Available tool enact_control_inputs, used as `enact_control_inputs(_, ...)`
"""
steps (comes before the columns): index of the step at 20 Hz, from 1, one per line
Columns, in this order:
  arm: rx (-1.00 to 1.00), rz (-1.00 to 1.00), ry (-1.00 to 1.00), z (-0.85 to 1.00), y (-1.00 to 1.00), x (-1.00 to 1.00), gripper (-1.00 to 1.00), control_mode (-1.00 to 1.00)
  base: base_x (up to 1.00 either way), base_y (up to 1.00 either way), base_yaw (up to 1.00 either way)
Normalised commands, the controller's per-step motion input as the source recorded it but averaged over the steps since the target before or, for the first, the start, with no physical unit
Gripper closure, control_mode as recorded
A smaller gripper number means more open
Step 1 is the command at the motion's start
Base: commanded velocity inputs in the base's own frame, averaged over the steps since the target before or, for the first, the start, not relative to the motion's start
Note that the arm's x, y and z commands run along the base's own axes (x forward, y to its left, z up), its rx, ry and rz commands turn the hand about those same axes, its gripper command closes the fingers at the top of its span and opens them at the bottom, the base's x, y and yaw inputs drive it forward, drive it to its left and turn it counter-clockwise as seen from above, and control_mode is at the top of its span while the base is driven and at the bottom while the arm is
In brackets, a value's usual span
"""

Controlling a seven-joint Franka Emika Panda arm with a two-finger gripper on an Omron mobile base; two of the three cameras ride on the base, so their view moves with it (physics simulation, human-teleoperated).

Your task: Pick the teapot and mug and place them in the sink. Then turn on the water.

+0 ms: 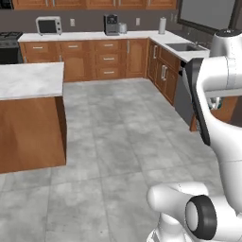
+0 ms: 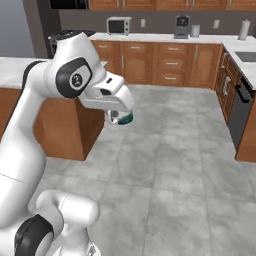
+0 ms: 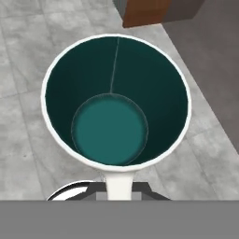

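The gripper (image 2: 119,116) is closed on the mug (image 3: 116,100), pinching its pale handle below the near rim, and carries it in the air above the grey tiled floor (image 1: 118,137). In the hand view the mug sits directly ahead of the fingers, its open mouth turned toward the camera so the teal inside and round bottom show in full, with the handle running down between the fingertips at the lower edge. In the right base view the mug hangs just under the white hand, only its teal-tinted lower part peeking out below it. The sink (image 1: 185,47) lies well apart from the gripper, set in the white counter (image 1: 142,35) along the far right run of wooden cabinets, with the kitchen island (image 1: 30,80) off on the opposite side and open floor between them.
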Motion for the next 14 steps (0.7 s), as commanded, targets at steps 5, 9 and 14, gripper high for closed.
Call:
enact_control_inputs(5,0.00,0.00,0.00,0.00,0.00,0.00,1.00,1.00,1.00,-0.30,-0.06)
enact_control_inputs(9,0.00,0.00,0.00,0.00,0.00,0.00,1.00,1.00,1.00,-0.19,-0.06)
enact_control_inputs(14,0.00,0.00,0.00,0.00,0.00,0.00,1.00,1.00,1.00,-0.17,0.00)
